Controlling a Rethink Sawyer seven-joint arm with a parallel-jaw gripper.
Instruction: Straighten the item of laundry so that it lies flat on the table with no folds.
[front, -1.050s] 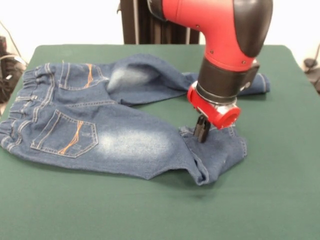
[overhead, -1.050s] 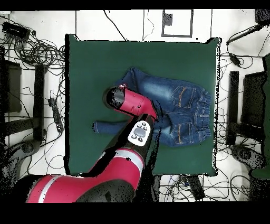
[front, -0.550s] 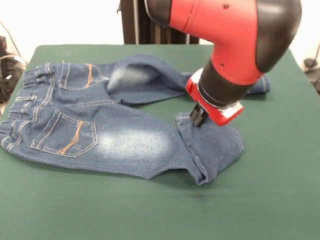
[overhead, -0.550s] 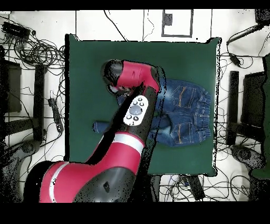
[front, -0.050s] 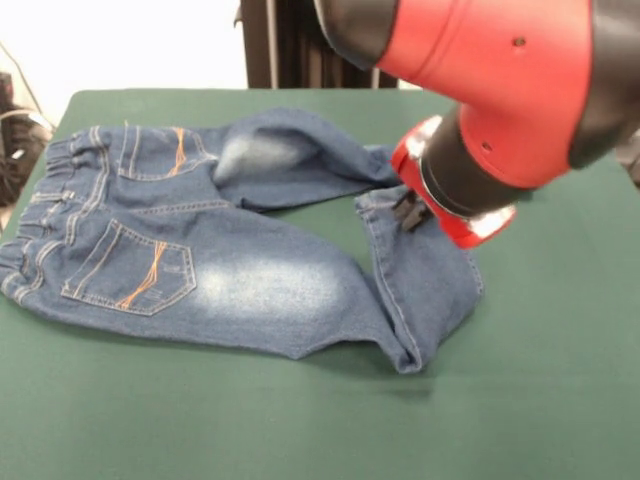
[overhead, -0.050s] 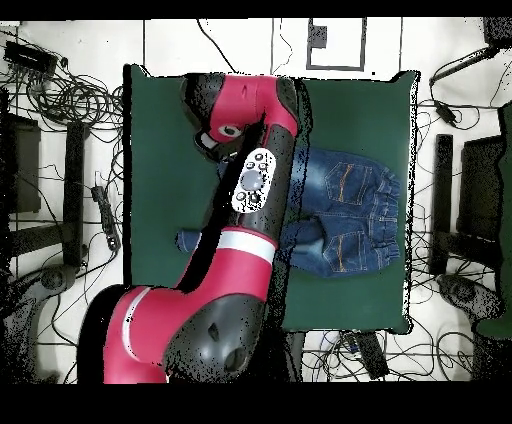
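front: jeans (front, -0.050s: 200, 250) on green bench (front, -0.050s: 560, 400), near leg doubled back; gripper (front, -0.050s: 408, 212) at its cuff, seemingly pinching denim | overhead: arm (overhead, -0.050s: 245, 200) hides that leg | step: unfolding leg; next: draw cuff outward, release

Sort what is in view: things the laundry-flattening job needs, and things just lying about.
Belongs to the job:
small blue denim jeans with orange stitching
dark green cloth-covered table
red and black arm's gripper

Just lying about:
black cables on the floor
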